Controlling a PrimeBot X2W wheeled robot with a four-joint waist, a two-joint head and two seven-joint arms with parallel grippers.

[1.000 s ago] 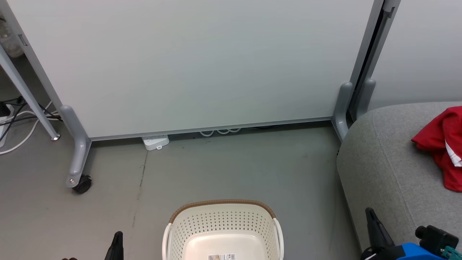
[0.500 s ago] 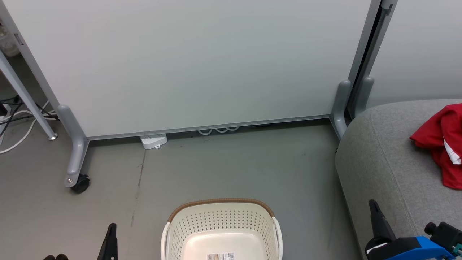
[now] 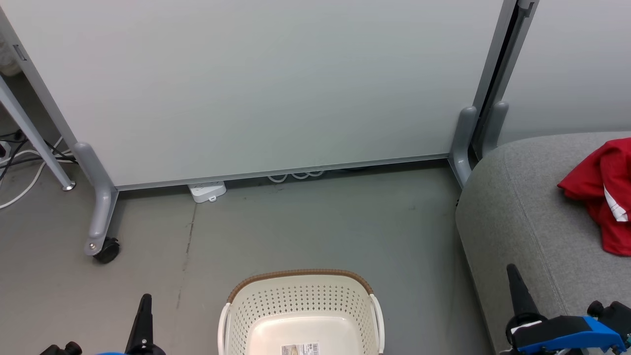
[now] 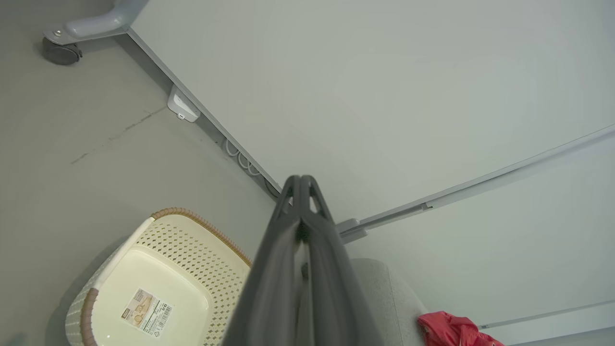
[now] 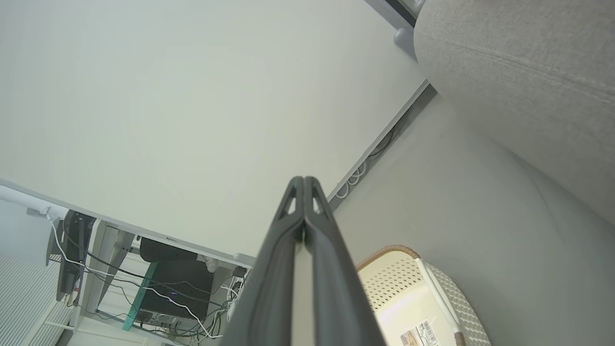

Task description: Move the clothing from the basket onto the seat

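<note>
the head camera shifted a little, so the whole scene slid slightly up and to the left in its view: the partition (image 3: 271, 88), its caster (image 3: 104, 250), the basket (image 3: 300, 272) and the seat (image 3: 517, 222) with the clothing (image 3: 601, 182) all came to sit a touch higher in the picture. against that background the left gripper (image 3: 144, 301) rose further out of the lower left corner, more of its dark fingers showing, and drifted leftward. the right gripper (image 3: 512, 271) climbed too at the lower right, its tip higher against the seat's side, and more of its blue wrist part (image 3: 567, 335) came into view
</note>
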